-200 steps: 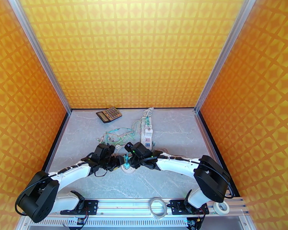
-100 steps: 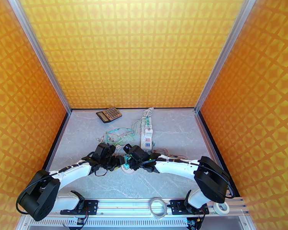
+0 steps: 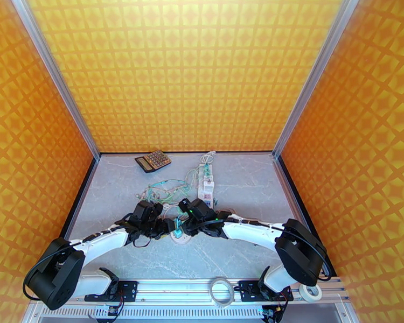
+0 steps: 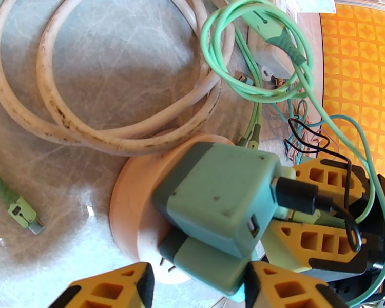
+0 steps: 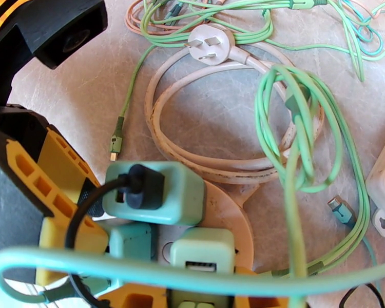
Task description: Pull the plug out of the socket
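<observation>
A round pinkish socket [image 4: 133, 201] lies on the table between both arms [image 3: 179, 238]. Several teal plugs stand in it. The biggest plug [image 4: 218, 198] carries a black cable [image 5: 141, 186]. Below it sits a smaller teal plug [image 4: 208, 260], and my left gripper [image 4: 200, 283] straddles this one, open, with a slim gap at one finger. My right gripper [image 5: 203, 296] is shut on a pale green plug [image 5: 203, 250] with a USB port. Its yellow fingers [image 4: 321, 175] show behind the big plug. From above, the left gripper [image 3: 167, 229] and right gripper [image 3: 184, 227] meet over the socket.
A looped white cable with a three-pin plug [image 5: 210, 43] and tangled green cables [image 5: 295, 129] lie just beyond the socket. Farther back are a white power strip [image 3: 206, 187] and a calculator [image 3: 153, 160]. Tape rolls [image 3: 222, 290] sit on the front rail.
My left gripper's jaws have narrowed around the smaller teal plug. The right gripper shifted slightly left and came back, still shut.
</observation>
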Robot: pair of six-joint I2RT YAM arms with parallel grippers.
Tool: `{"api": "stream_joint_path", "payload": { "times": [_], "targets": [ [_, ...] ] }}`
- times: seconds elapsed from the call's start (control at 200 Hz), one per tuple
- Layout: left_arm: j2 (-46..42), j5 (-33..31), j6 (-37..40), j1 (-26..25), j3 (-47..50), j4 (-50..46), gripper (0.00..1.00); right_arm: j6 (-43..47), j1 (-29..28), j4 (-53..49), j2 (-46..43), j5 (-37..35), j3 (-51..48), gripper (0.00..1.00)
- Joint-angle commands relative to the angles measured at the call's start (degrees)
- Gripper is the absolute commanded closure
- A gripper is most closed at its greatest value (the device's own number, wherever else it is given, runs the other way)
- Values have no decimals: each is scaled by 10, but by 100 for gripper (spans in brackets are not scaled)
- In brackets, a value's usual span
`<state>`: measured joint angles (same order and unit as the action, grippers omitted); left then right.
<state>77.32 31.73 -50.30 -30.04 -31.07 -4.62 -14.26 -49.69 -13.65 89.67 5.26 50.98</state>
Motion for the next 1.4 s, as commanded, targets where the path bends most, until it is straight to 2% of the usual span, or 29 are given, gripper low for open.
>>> {"api": "stream_joint_path", "payload": {
  "times": [0.0, 0.18, 0.345, 0.44, 0.625, 0.72, 0.915, 0.985, 1.16, 1.396],
  "targets": [
    [36, -73, 14, -3, 38, -121, 49, 20, -31, -24, -21, -18, 15, 74],
    [42, -73, 15, -4, 30, -118, 49, 48, -91, -53, -2, -75, 32, 75],
    [47, -72, 18, -4, 29, -121, 50, 42, -100, -54, -2, -84, 36, 75],
    [48, -72, 18, -4, 31, -121, 50, 31, -90, -46, -16, -76, 30, 76],
    [47, -73, 19, -4, 34, -123, 51, -21, -19, -9, -53, 3, 4, 76],
    [48, -73, 19, -4, 35, -123, 51, -31, -3, -4, -63, 27, 3, 76],
    [52, -72, 26, -4, 31, -127, 51, -26, -3, -11, -63, 14, 5, 76],
    [55, -72, 34, -4, 25, -136, 51, -12, -18, -34, -54, -9, 16, 76],
    [65, -72, 64, -4, 1, -168, 51, 12, -102, -82, -16, -89, 50, 76],
    [90, -55, 102, -4, -8, -183, 52, -31, -124, -74, -15, -119, 48, 76]
  ]
}}
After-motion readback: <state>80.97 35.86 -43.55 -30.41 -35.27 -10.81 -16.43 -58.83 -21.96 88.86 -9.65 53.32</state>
